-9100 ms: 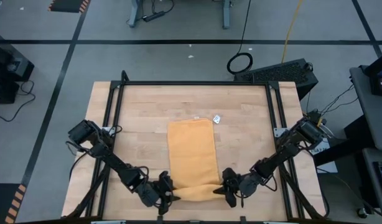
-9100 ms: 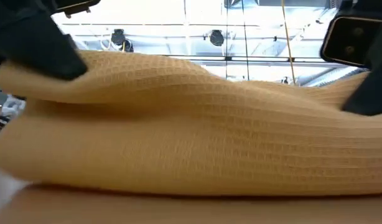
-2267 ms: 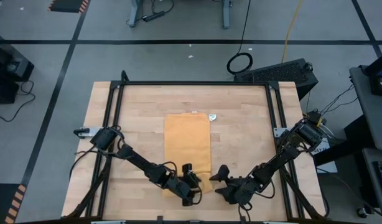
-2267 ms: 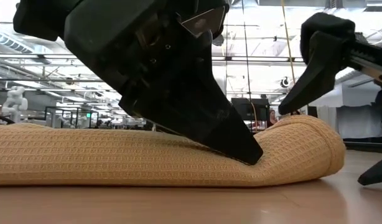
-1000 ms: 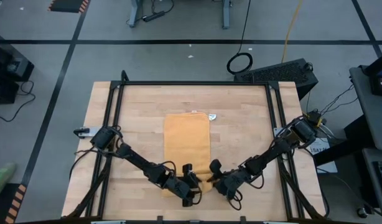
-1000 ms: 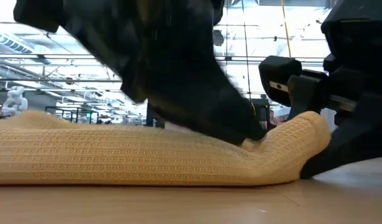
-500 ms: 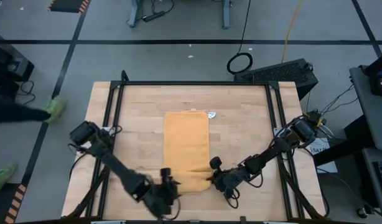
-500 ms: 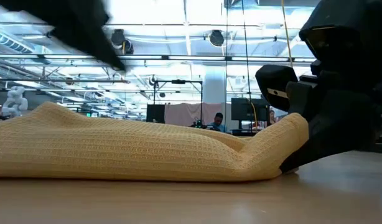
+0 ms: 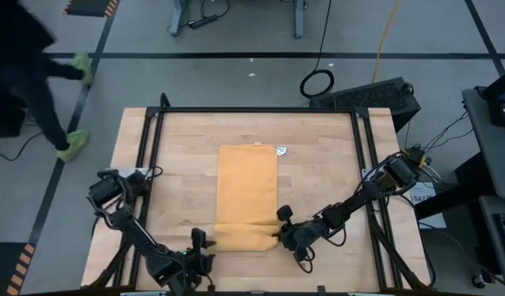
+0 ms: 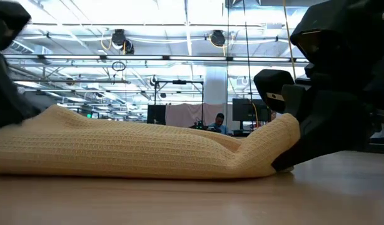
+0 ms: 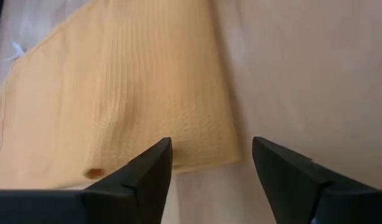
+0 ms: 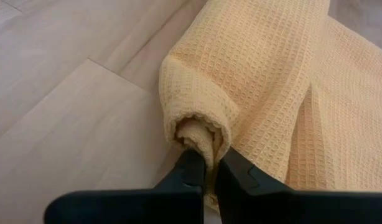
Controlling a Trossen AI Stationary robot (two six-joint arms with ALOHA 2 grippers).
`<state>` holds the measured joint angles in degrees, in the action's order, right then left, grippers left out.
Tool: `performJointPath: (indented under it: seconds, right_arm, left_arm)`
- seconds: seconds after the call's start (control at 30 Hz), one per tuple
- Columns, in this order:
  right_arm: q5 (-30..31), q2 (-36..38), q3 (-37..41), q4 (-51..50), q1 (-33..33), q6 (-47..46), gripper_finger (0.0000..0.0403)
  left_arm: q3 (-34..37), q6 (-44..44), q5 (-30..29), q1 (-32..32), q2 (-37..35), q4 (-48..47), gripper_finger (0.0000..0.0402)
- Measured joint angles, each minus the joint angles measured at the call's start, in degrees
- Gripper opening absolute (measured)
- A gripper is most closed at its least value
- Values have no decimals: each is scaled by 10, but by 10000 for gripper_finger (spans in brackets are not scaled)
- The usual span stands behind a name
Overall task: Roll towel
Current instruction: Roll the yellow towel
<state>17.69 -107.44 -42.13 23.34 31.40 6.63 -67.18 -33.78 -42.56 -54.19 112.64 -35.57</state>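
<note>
We find the towel lying at the middle of the table, its long axis running from the far edge toward the near edge where the arms reach in. The far part lies flat. The near end is rolled into a short roll set crosswise to that axis, so the roll's ends point toward the left and right sides of the table. A small white tag sits at the far right corner.

The right gripper is at the right end of the roll, its fingers pinched narrow on the inner layers of cloth showing at the roll's open end. In the low view the same end rises slightly against the dark gripper body.

The left gripper stands just off the left end of the roll, near the table's front edge, fingers spread wide with nothing between them.

From above, the fingers of both grippers are small but can be made out. In the low view the left end of the towel is cut off behind a dark, blurred mass.

A person is partly in view on the floor beyond the table's left far corner.
</note>
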Motion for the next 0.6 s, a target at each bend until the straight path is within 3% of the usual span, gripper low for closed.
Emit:
performJointPath:
  seconds: [0.33,0.6]
  right_arm:
    - [0,0,0,-5,0,-23,5]
    - [0,0,0,-5,0,-26,5]
  left_arm:
    - [39,28,-57,-3,10,22,301]
    - [77,58,-70,11,7,112,286]
